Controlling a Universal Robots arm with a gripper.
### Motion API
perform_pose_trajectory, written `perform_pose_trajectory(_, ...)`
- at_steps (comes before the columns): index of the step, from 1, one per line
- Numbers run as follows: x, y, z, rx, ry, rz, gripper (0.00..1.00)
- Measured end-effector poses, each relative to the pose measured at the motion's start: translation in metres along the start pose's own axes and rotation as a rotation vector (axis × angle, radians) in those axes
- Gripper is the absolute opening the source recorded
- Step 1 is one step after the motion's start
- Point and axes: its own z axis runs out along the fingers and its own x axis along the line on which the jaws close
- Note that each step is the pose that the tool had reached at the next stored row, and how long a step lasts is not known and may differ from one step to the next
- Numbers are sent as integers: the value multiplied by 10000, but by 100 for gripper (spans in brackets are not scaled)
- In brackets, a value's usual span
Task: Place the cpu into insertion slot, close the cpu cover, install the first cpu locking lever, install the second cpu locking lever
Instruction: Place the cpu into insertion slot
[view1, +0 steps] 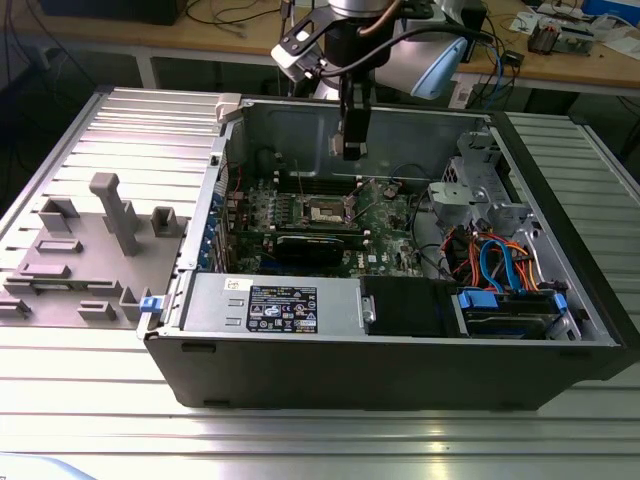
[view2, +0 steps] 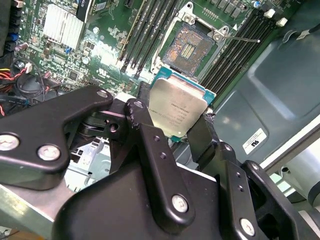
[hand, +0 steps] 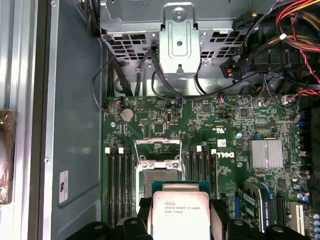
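And here's the cpu (view2: 177, 105), one flat square chip with a silvery-grey metal top carrying fine print and a thin blue-green rim around it. It's clamped edge to edge in the pincer (view2: 172, 120), two black fingers (view2: 142, 125) narrowed onto opposite sides, nothing else in the grip. The first wrist view has the same chip (hand: 180, 210) sitting between the pincer (hand: 181, 216) tips, face up to the camera.

Where is it? Up in the air over the motherboard (hand: 235, 130), just beside the insertion slot (view2: 189, 47) and not seated. That one slot lies bare, its gold contact field in plain sight. The cpu cover (hand: 158, 144), one silvery frame plate, is swung up off the slot (hand: 161, 177), and one thin wire lever (view2: 240, 37) juts out from a slot corner.

From the exterior view, the single arm drops in from the far side and the pincer (view1: 352, 145) hangs above the slot (view1: 325, 210) inside one open computer case (view1: 400, 370), lying on its side on the ribbed metal surface (view1: 300, 440). At the exterior view's left of the case, near but apart from it, sits one grey fixture plate (view1: 90, 250) with upright blocks.
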Motion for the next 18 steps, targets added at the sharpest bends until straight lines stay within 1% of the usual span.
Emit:
perform_pose_trajectory(15,0,0,1,0,-4,55,54)
perform_pose_trajectory(18,0,0,3,1,-10,158,54)
